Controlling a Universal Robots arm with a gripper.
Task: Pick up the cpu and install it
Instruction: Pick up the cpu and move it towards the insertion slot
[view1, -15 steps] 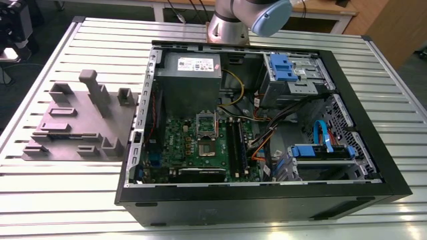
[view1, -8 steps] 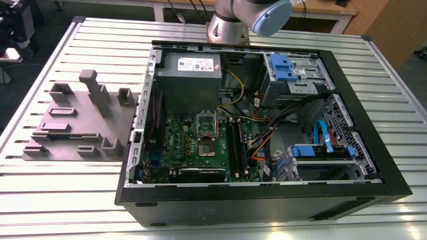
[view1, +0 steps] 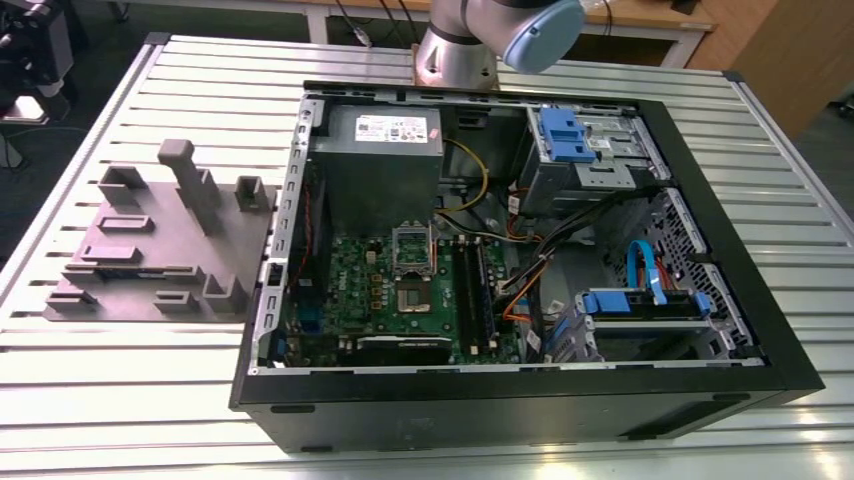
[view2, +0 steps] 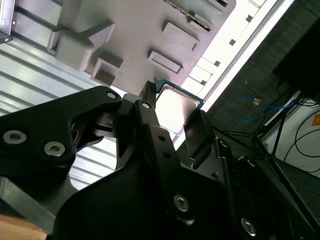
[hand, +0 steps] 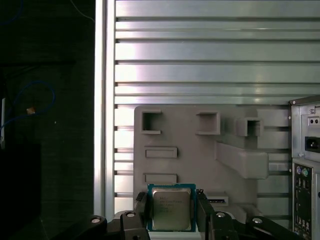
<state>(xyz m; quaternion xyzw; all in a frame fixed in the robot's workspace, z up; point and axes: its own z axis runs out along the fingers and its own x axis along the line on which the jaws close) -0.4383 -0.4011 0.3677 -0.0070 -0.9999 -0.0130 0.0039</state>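
The cpu, a small square chip with a silvery metal top and green edge, sits between my two black fingers, with my gripper shut on it. It hangs high above the grey-mauve plastic block and the slatted table. In the second wrist view the cpu shows the same way, clamped by the gripper over the block. In the exterior view the open computer case lies on the table, with the green motherboard and its cpu socket under a raised metal frame.
The block with its upright posts stands at the exterior view's left of the case. The arm's base rises behind the case. Cables, blue drive brackets and a power supply crowd the case. The table edge borders dark floor.
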